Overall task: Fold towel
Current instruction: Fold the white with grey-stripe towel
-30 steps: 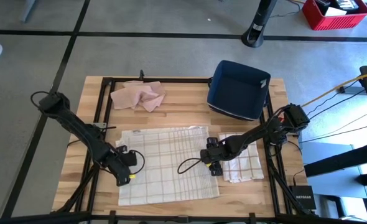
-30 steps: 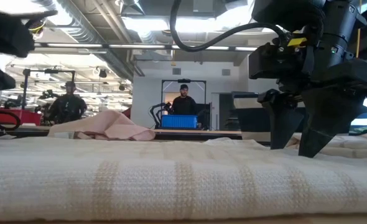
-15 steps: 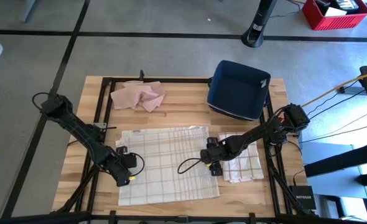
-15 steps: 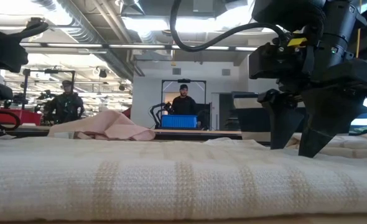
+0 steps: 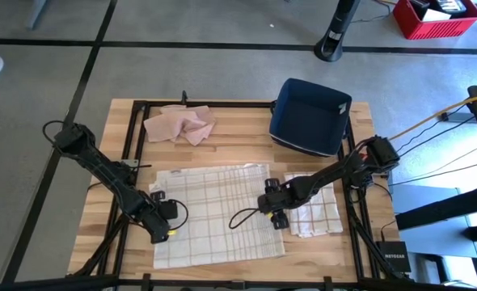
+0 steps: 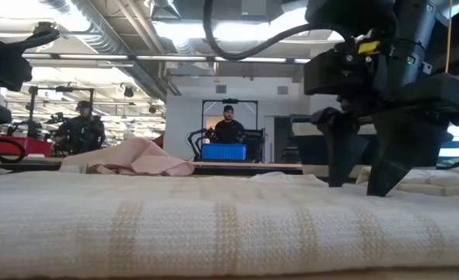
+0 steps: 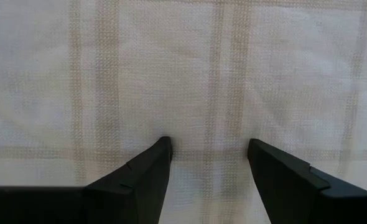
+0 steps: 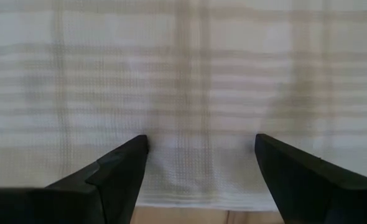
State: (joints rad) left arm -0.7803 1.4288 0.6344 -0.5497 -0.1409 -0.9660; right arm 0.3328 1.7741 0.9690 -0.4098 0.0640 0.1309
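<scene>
High view straight down; low view table-level; wrists close over towel [image 7: 183,74].

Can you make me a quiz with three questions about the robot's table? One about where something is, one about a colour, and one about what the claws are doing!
1. Where is the pink cloth?
A. in the bin
B. on the table's far left part
C. under the right gripper

2. What colour is the bin?
A. dark blue
B. yellow
C. green

3. How are the left gripper and right gripper?
A. both shut
B. holding the pink cloth
C. both open over the checked towel

Answers: 1 B, it lies crumpled beside the bin, not in it. 2 A, its walls look dark blue. 3 C, each wrist view shows spread fingers with towel between them.
</scene>
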